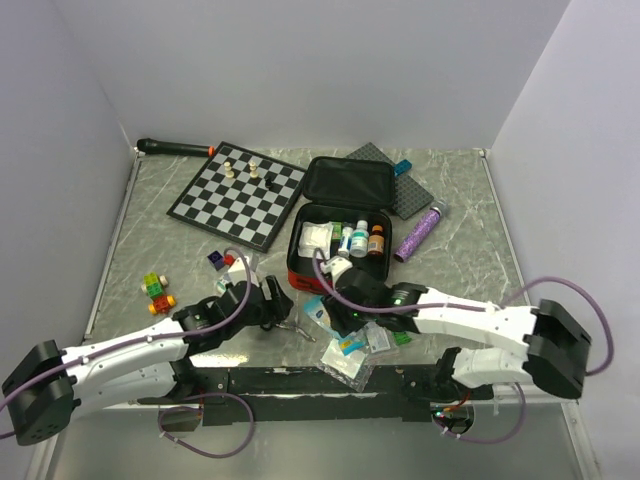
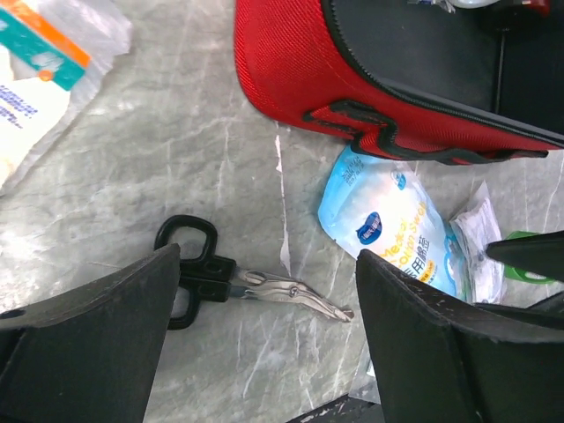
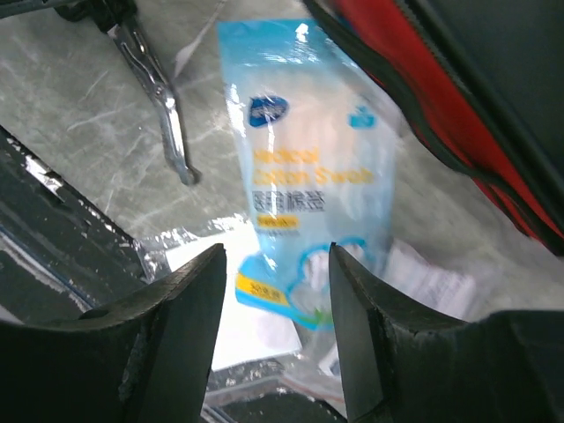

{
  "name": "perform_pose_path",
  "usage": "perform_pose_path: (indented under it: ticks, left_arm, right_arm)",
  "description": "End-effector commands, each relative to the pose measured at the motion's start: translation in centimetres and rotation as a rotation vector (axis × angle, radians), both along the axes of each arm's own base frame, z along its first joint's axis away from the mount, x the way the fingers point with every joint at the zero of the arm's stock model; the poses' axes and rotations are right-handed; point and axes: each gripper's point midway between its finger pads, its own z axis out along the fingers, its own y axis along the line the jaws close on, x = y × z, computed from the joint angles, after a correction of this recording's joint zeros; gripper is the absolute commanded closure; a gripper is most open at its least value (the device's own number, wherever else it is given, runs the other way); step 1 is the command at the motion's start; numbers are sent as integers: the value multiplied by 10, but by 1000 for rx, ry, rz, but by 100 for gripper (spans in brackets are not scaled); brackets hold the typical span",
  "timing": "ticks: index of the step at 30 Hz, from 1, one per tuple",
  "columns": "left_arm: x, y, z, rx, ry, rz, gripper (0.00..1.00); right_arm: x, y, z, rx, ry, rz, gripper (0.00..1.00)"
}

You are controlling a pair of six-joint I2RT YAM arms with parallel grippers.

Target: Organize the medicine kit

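Centrally in the top view, the medicine kit [image 1: 340,225] is seen lying open on the marbled table [image 1: 460,270], its black-lined lid folded back towards the upper part of the frame. White packets and small bottles [image 1: 358,238] are held upright in its red lower half. The chessboard [image 1: 237,195] is placed to the left of it, and a purple tube [image 1: 420,232] lies just beside its right edge.

The left gripper [image 1: 270,300] is positioned at the lower left of the kit. In the left wrist view, the left gripper [image 2: 269,291] is shown with its fingers spread wide and nothing clamped between them. A pair of scissors [image 2: 264,286] with black handles is framed on the table beneath them. The kit's red wall [image 2: 291,62] fills the upper right of that view, and a blue pouch [image 2: 388,225] lies just below it.

The right gripper [image 1: 335,290] is held close to the kit's lower edge. In the right wrist view, the right gripper [image 3: 278,291] is shown with its fingers parted and nothing pinched. The blue pouch [image 3: 308,167] is seen between and above them in the frame, the scissors [image 3: 159,88] at the upper left, and the kit [image 3: 441,115] at the upper right. Clear plastic packets [image 1: 350,355] are scattered towards the bottom of the top view.
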Motion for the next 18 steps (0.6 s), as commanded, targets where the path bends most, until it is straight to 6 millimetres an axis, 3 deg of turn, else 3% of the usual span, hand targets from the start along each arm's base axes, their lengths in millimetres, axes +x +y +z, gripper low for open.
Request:
perform_pose_path:
  ticks: [1,8,11,16,18]
  left_arm:
    - [2,11,2,-10,-18,59,14]
    - [-1,20,-1,-24,-24,81,13]
    - [-1,22,0,-23,-28,84,13]
    - [-2,23,1,-34,-36,85,13]
    - [-2,23,2,-35,-41,85,13]
  right_arm:
    - [11,15,1,-66,-49,33,44]
    - [13,22,-30,-179,13,45,48]
    - [13,17,-42,-242,39,26,58]
    - [11,18,-38,-238,38,33,74]
    - [13,19,-26,-220,5,40,81]
